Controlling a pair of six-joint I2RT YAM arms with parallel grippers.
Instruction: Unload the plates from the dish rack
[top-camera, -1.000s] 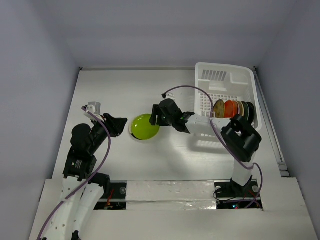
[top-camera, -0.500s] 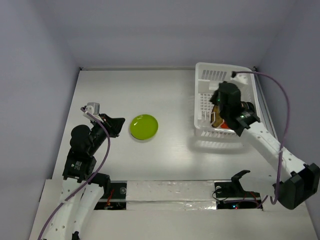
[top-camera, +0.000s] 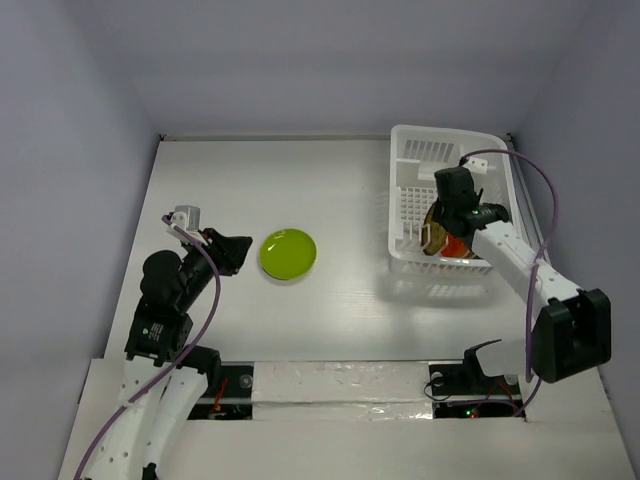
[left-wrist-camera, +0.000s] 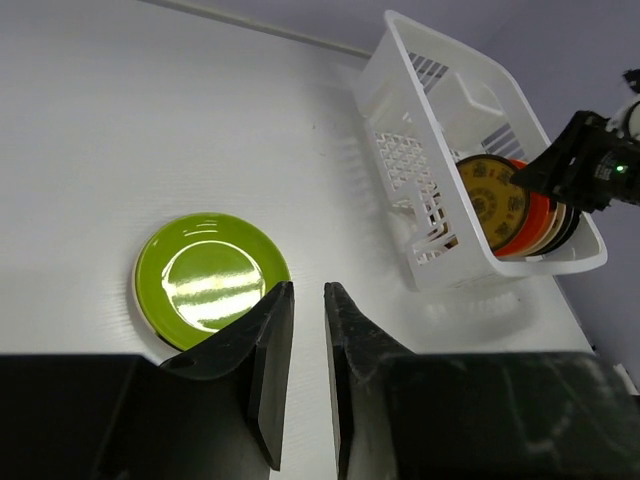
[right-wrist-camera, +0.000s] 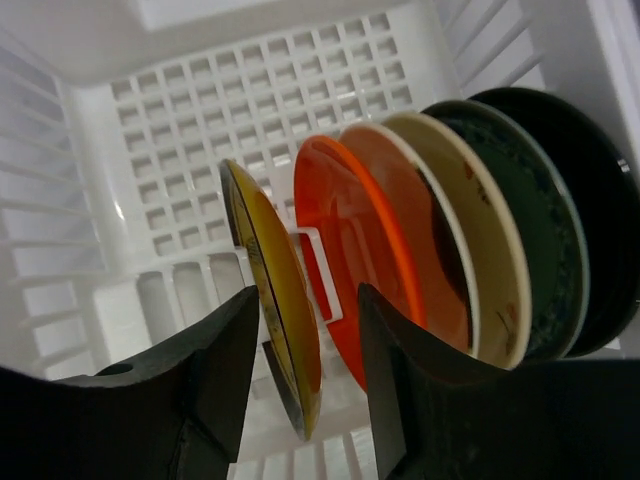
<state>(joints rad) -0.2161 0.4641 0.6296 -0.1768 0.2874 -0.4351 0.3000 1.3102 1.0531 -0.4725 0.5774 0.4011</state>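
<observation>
Plates (right-wrist-camera: 440, 230) around the dish rack (top-camera: 450, 150)
A row is standing inside its near end; a stack (top-camera: 288, 254) is lying left of it.

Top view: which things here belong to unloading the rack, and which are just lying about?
Job: white slotted plastic dish rack; yellow round plate, orange-red plate, cream plate and dark plates standing in it; lime green round plate flat on another plate on the white table.
Lying about: purple cables; silver tape strip at the near edge.

You're clearly in a robot lab booth: white table (top-camera: 300, 180) boxed in by plain grey walls (top-camera: 300, 70), two arms (top-camera: 165, 300) bolted on, silver tape (top-camera: 340, 382), loose purple cables (top-camera: 217, 290).
</observation>
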